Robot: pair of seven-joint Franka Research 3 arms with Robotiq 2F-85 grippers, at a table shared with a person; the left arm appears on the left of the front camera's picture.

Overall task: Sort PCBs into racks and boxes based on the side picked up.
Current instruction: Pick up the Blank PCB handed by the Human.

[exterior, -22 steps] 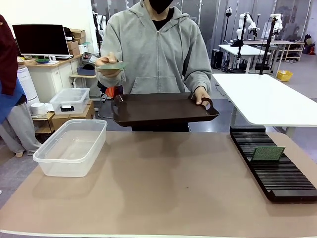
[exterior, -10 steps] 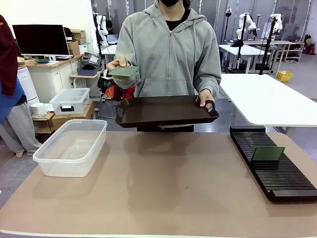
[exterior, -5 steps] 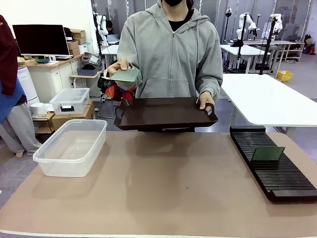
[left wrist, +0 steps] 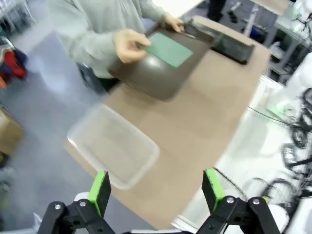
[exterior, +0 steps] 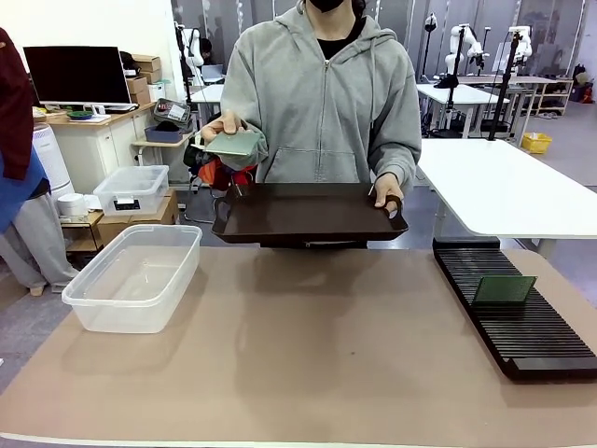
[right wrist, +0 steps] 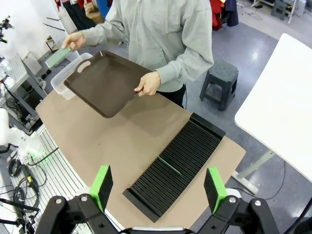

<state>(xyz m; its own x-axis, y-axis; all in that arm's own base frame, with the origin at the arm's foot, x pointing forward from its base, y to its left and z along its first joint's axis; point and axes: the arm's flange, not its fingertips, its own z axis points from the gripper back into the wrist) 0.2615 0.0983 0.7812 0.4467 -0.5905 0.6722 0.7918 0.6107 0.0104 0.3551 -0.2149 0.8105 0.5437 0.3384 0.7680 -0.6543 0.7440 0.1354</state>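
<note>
Abt halfway, we reckon. One board [exterior: 504, 289] stands upright in a slot near the middle of the rack [exterior: 532, 345], at the right side of the table [exterior: 326, 373]; that one looks sorted. The second board [exterior: 231, 142] isn't w/ us yet: the person's hand [exterior: 216, 126] pinches it by one edge, up in the air above the tray's left end, beyond the table's far edge. The other hand [exterior: 384, 191] grips the handle of the tray [exterior: 308, 213], which has nothing lying on it. The tub [exterior: 121, 317] sits at the table's left, nothing in it.

Our left gripper [left wrist: 156, 190] is spread wide, holding nothing, high above the tub. Our right gripper [right wrist: 158, 187] is likewise spread wide, nothing btwn its fingers, high over the rack's near end.

Left to do, as we judge: the second board goes onto the tray or gets handed over, we pick it up, check which face we took it by, then it goes to the rack or tub accordingly. We can't tell from here which it'll be.
</note>
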